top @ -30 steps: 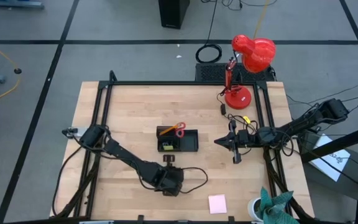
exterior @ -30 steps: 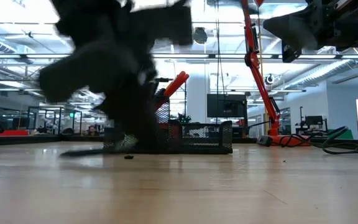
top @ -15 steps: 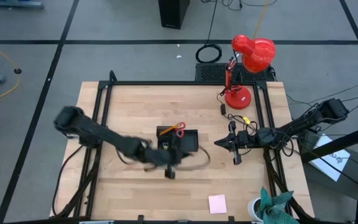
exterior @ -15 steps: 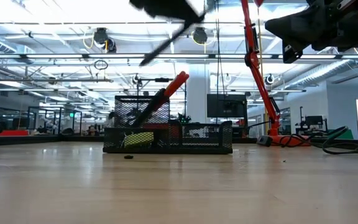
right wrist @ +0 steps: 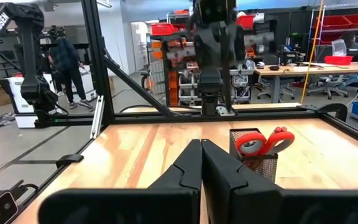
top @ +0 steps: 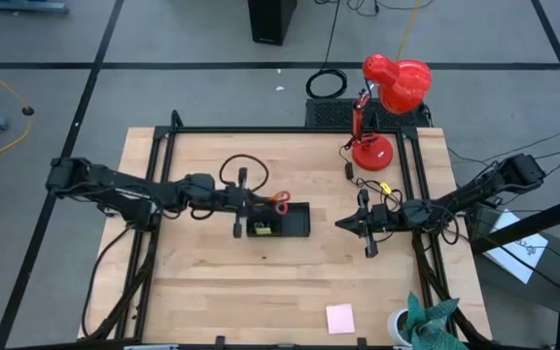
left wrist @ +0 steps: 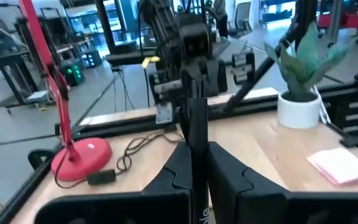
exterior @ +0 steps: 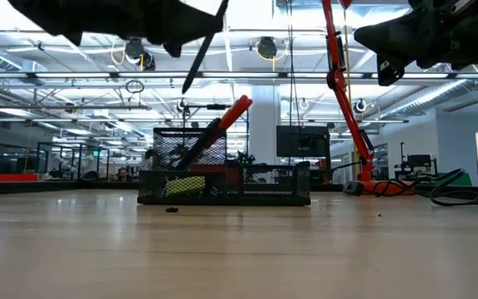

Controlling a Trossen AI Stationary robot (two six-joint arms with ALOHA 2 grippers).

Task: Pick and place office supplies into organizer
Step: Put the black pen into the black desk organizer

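Clamping a black pen point(exterior: 204, 47) upright, the left gripper point(top: 244, 200) hovers high above the organizer point(top: 299, 222); right gripper point(top: 342, 223) clenched empty

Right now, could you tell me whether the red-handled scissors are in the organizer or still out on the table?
In. The red-handled scissors stand tilted inside the organizer, handles poking above its mesh wall.

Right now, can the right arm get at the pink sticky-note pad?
Probably yes. The pink sticky-note pad lies alone on bare table on that arm's side, and the right gripper, shut and empty, has nothing between it and the pad.
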